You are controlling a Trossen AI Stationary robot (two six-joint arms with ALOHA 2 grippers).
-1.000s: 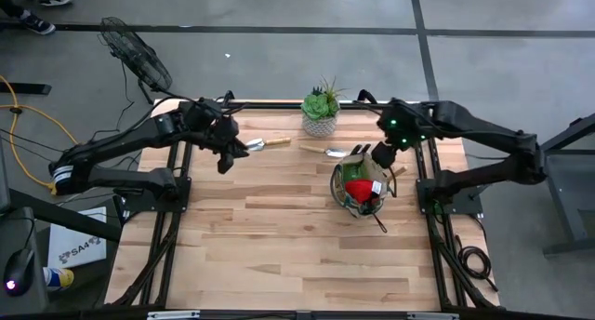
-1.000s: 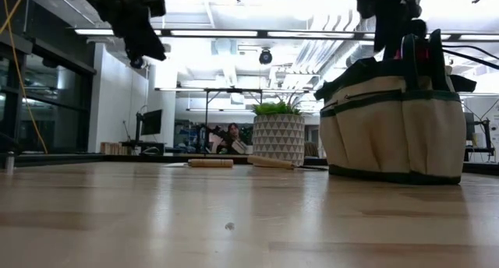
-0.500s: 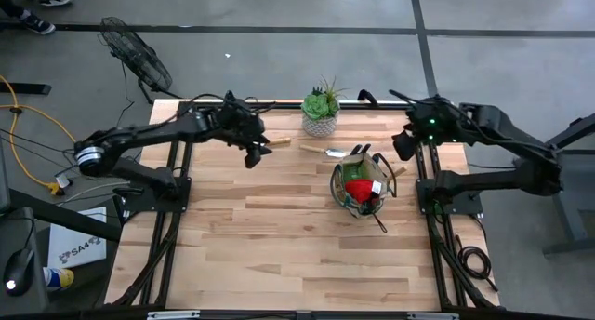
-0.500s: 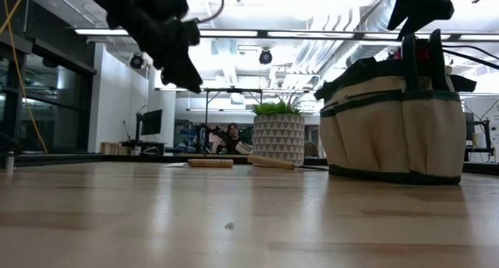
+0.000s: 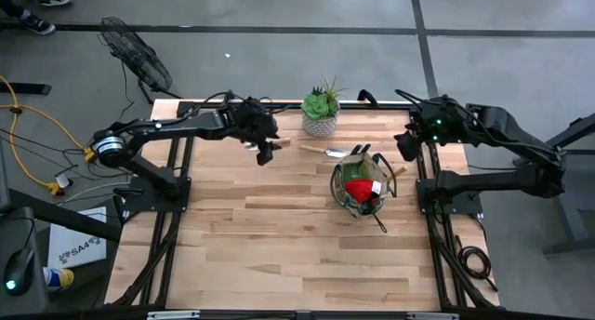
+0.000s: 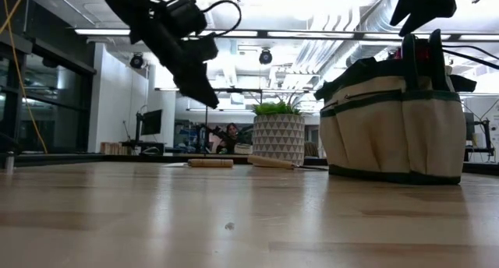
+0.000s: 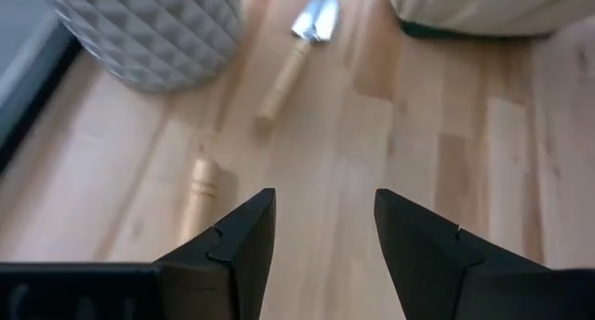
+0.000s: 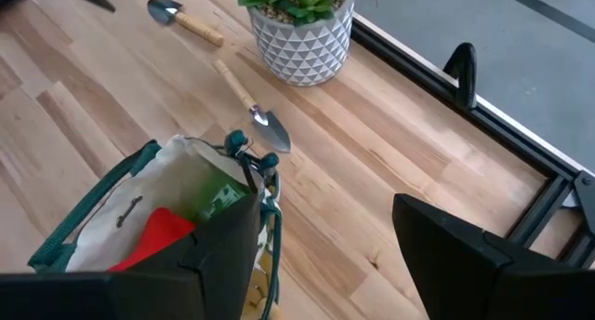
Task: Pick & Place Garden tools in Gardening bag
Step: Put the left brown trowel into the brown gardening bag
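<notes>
Two wooden-handled trowels lie flat on the table near the far edge. One trowel (image 5: 280, 141) shows its handle end (image 7: 200, 192) just ahead of my left gripper (image 7: 321, 241), which hovers open above it, slanting down. The other trowel (image 5: 325, 152) (image 7: 293, 55) lies between the plant pot and the gardening bag (image 5: 361, 185). The khaki bag stands upright with a red cone (image 8: 153, 232) and a green spray bottle (image 8: 218, 199) inside. My right gripper (image 5: 406, 145) hangs open, high and to the right of the bag.
A succulent in a white patterned pot (image 5: 320, 115) stands at the far edge, close behind both trowels. Dark tool handles (image 6: 417, 54) stick up from the bag. The near half of the table (image 5: 279, 255) is bare wood.
My left gripper has swung toward the table's right edge and come down, ending over the left trowel. My right gripper has drawn back from above the bag toward the right edge and risen a little. The trowels and the bag have stayed put.
</notes>
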